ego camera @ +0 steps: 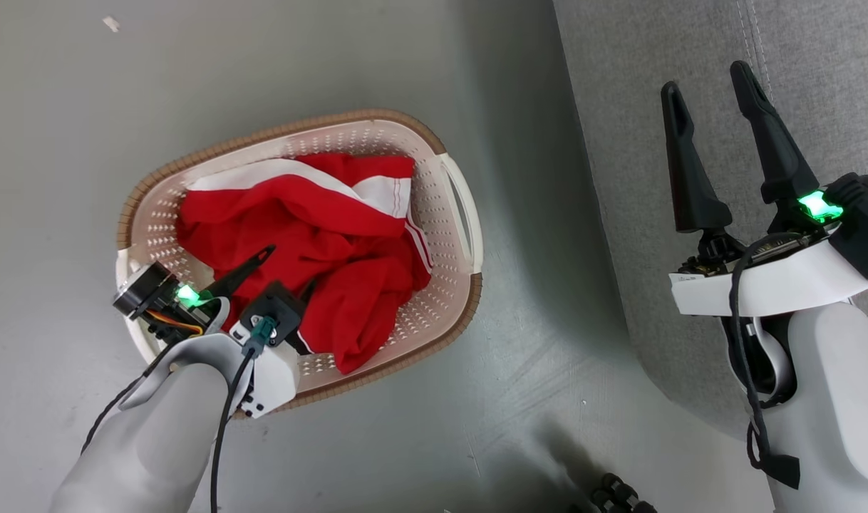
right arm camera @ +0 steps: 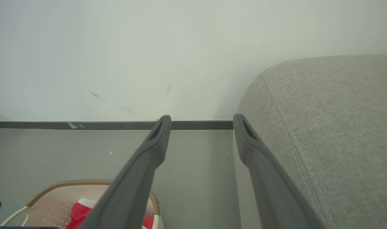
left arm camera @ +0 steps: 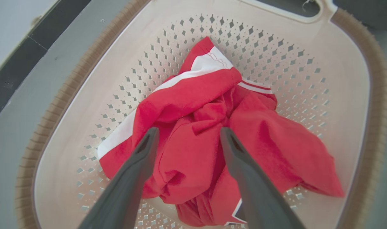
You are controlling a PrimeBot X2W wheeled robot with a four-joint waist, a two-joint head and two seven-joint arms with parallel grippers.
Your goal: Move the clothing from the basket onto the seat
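Left wrist view: left tool (left arm camera: 188, 132) spread over clothing (left arm camera: 187, 95); head view: right tool (ego camera: 706, 80) spread over seat (ego camera: 619, 107).

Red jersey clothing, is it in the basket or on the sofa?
In: red jersey clothing lies in the cream perforated plastic basket, none on the grey sofa.

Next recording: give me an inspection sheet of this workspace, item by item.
Surface: smooth grey floor.
Job's things: red clothing heaped inside the basket, which stands on the floor beside the grey seat; no clothing on the visible part of the seat.
Clutter: small pale scrap on the floor.
Tools: left tool open, fingers down over the clothing; right tool open, empty, above the seat's edge.
Cables: black cable along the left forearm; another loops at the right wrist.
Surroundings: pale wall, dark baseboard.
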